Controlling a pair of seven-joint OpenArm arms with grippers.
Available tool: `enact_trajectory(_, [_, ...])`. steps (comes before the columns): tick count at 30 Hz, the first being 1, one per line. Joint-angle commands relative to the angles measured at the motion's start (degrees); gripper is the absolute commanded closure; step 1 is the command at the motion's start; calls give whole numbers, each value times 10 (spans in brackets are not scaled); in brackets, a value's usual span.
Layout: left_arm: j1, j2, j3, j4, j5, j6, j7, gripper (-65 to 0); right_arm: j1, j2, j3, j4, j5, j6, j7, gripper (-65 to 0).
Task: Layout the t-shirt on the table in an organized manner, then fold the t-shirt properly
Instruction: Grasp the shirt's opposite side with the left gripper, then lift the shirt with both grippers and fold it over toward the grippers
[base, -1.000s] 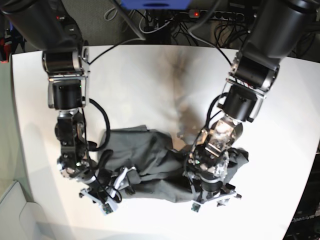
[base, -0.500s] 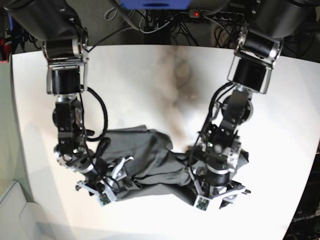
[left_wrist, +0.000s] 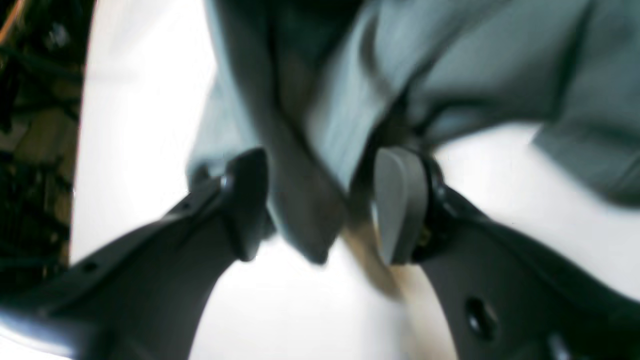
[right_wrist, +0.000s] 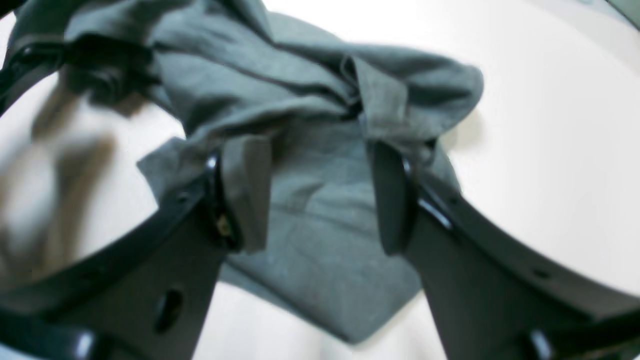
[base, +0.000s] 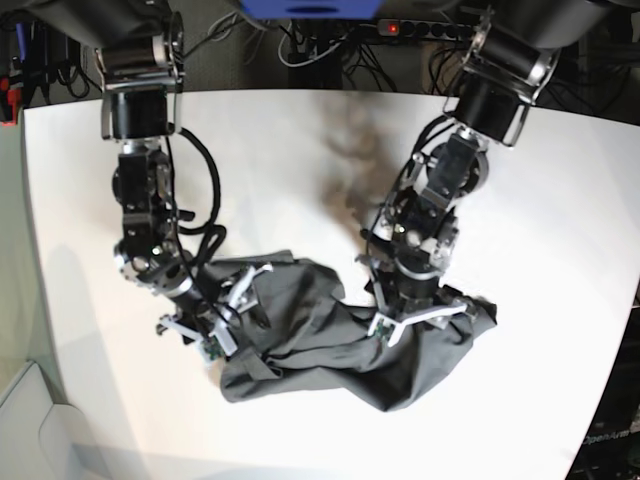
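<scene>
On the table (base: 300, 160), both pincers gape over the crumpled t-shirt (base: 330, 345).

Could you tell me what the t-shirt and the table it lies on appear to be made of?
The t-shirt looks like soft knit cloth, probably cotton: matt dark grey, with a faint weave and limp folds and creases. The table looks like a hard, smooth board with a matt white coating, perhaps laminate or painted wood; it shows only soft shadows and no grain. What lies under the coating cannot be told.

Power strip (base: 440, 29) and cables (base: 310, 45) behind
</scene>
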Motion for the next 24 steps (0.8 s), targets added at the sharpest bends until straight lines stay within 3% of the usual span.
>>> enact_trajectory(1, [-18, 8, -1, 1, 4, 6, -14, -338, 8, 0, 0, 16, 9, 0, 14, -335])
enact_trajectory(7, [-33, 29, -45, -76, 8, 6, -80, -338, 3, 0, 0, 19, 9, 0, 11, -335])
enact_trajectory(24, [-65, 45, -55, -121, 6, 6, -157, -337, -33, 12, -1, 19, 9, 0, 14, -335])
